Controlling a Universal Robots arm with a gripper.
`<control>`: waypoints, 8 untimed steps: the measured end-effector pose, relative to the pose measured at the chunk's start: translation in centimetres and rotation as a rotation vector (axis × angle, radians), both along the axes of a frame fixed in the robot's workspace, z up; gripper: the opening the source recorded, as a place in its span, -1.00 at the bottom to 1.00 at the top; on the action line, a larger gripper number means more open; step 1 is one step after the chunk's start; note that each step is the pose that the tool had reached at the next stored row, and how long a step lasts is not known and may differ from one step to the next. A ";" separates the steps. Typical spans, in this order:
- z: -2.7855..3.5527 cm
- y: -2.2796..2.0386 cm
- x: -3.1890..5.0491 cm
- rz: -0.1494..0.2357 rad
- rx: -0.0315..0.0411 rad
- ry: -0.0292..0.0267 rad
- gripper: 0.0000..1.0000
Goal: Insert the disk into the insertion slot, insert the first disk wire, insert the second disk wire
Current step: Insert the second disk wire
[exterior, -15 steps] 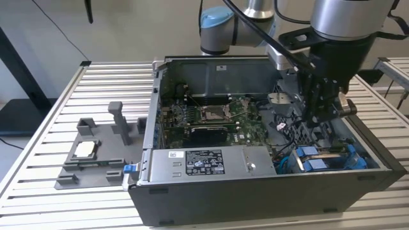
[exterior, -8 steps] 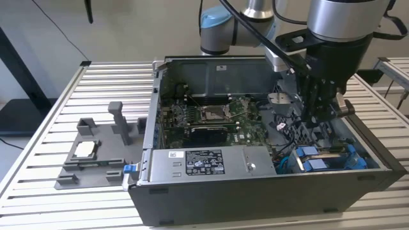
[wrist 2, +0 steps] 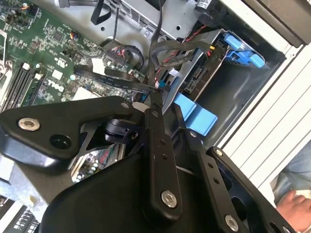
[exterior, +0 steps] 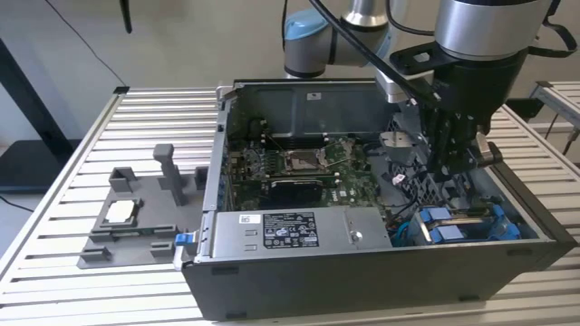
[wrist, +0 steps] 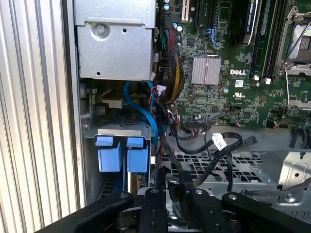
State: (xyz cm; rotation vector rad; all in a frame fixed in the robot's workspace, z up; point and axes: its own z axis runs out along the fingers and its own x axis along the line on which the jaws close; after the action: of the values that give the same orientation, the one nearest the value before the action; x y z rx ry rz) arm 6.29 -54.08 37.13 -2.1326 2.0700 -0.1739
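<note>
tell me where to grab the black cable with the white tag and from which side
Probably by its small black plug: on the black cable with the white tag, that is the stiff end, lying free over the perforated grey metal plate, while the rest loops limply. Come in from the open side of the dark grey computer case, pinching across the plug.

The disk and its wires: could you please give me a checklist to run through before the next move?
1. Disk seated in the insertion slot: ok, it looks fully in.
2. Black wires plugged into the disk: cannot tell.
3. Hand inside the case, close to the disk: ok.
4. Hand holding a wire: cannot tell.
5. People clear of the table: not ok, a person is at its edge.
</note>
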 end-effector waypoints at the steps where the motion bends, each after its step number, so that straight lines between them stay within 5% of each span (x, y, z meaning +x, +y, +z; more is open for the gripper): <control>1: 0.00 0.00 0.00 0.000 0.0000 0.0000 -0.47; 8: -0.01 0.00 0.00 0.000 0.0000 0.0000 -0.47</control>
State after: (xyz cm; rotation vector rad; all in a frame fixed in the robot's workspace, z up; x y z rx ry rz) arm 6.29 -54.08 37.12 -2.1327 2.0700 -0.1739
